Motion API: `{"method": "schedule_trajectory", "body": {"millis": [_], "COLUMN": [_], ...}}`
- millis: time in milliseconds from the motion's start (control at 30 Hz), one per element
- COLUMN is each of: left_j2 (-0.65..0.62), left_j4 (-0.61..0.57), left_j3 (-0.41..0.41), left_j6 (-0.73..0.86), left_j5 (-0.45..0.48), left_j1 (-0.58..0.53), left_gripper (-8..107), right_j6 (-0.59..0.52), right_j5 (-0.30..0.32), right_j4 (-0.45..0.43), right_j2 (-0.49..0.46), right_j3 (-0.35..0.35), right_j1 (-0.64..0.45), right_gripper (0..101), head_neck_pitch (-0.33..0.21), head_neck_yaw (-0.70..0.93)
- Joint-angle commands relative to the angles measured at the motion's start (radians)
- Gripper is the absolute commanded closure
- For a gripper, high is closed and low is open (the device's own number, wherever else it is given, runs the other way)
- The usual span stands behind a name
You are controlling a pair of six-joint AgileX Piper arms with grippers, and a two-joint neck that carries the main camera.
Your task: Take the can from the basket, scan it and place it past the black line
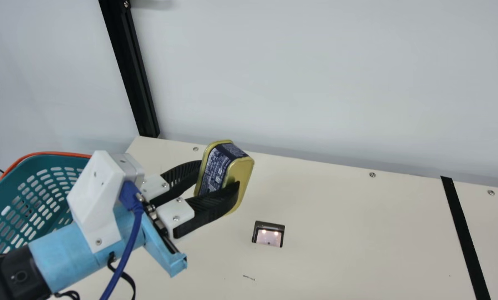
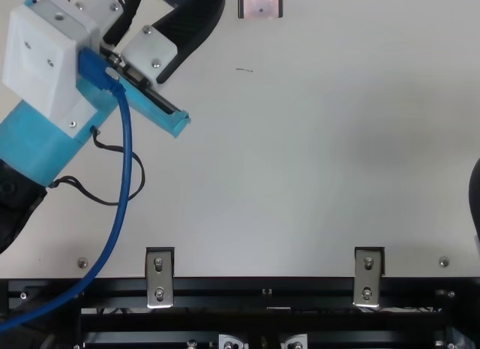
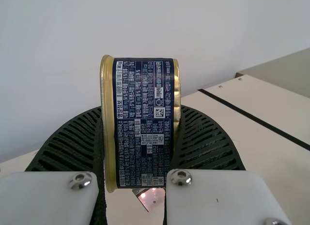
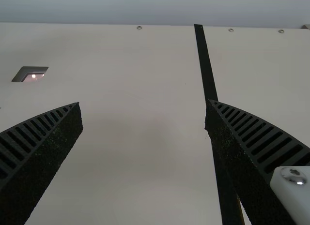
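Cream table (image 1: 336, 250) | right gripper (image 2: 475, 195): jaws parted | left gripper (image 1: 218, 173): clamping can (image 1: 220, 162) above table, long axis toward one o'clock | main view: gold end facing four; left wrist view: label square-on | scanner (image 1: 268, 236), can's five o'clock | black line (image 1: 464, 237), scanner's three

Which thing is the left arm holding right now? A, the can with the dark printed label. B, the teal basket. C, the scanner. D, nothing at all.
A: the can is pinched between the left arm's jaws, above the table, while the scanner sits in the tabletop and the teal basket stands off to the main view's left.
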Motion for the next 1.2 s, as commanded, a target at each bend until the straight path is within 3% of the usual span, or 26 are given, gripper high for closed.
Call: {"method": "schedule_trajectory", "body": {"millis": [0, 400, 1167], "left_j2": [0.007, 0.089, 0.337], "left_j4": [-0.010, -0.134, -0.366], "left_j3": [-0.002, -0.002, -0.040], "left_j6": [0.012, 0.130, 0.325], "left_j5": [0.000, -0.039, -0.210], "left_j1": [-0.005, -0.052, -0.158], "left_gripper": [89, 89, 89], "right_j6": [0.000, 0.000, 0.000], "right_j5": [0.000, 0.000, 0.000], "right_j4": [0.000, 0.000, 0.000], "right_j2": [0.000, 0.000, 0.000], "right_j3": [0.000, 0.000, 0.000], "right_j1": [0.000, 0.000, 0.000], "right_gripper": [0, 0, 0], "head_neck_pitch": [-0.032, -0.032, -0.032], "head_neck_yaw": [0.000, 0.000, 0.000]}}
